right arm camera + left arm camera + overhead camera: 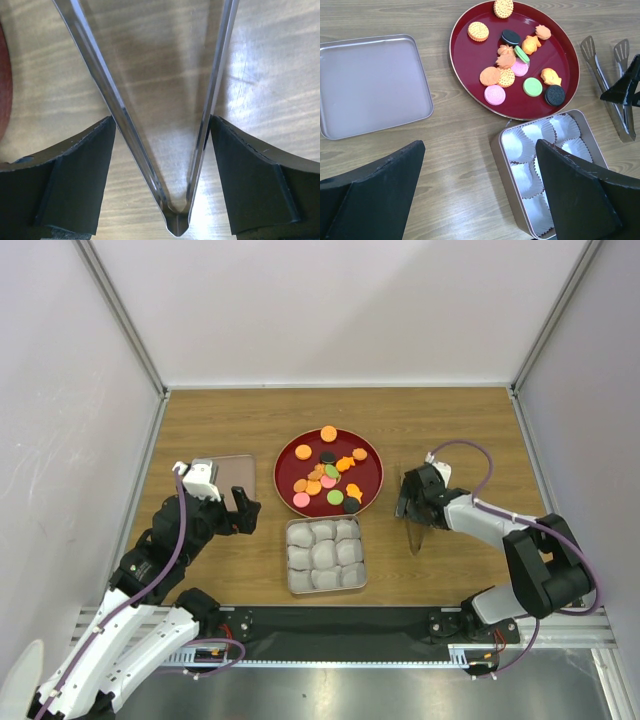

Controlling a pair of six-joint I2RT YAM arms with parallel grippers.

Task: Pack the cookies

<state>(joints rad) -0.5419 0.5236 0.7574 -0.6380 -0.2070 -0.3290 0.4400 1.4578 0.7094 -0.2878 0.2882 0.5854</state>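
While the right gripper (pixel 161 125) sat low over the hinged end of the long shiny steel tongs (pixel 102 90), its jaws stood wide, one black pad (pixel 80 170) outside each arm. The pads looked to be touching or just beside the metal, but the arms were still splayed in their full V, so I judged the tongs bracketed and not yet pinched. They seemed to lie flat on the wooden table (pixel 270 60), their spatula tips pointing away from the fingers.

The small flat cookies (pixel 512 65), orange, pink, green and black, lay scattered on the round dark-red plate (pixel 465 65), off to the left of the right gripper and ahead of the left gripper (pixel 480 145). That one hung spread and empty. The square metal tin (pixel 497 155) with its pale paper cups lay just to the right of its fingers, and the flat square lid (pixel 370 85) ahead and left.

The step in hand appeared to be taking up the tongs. To do it well, the jaws should close evenly, only enough to seat both arms against the pads. A hard squeeze would shut the tips and leave no travel for gripping a cookie. The hold should stay near the hinge and square, or the tongs could twist on lifting.
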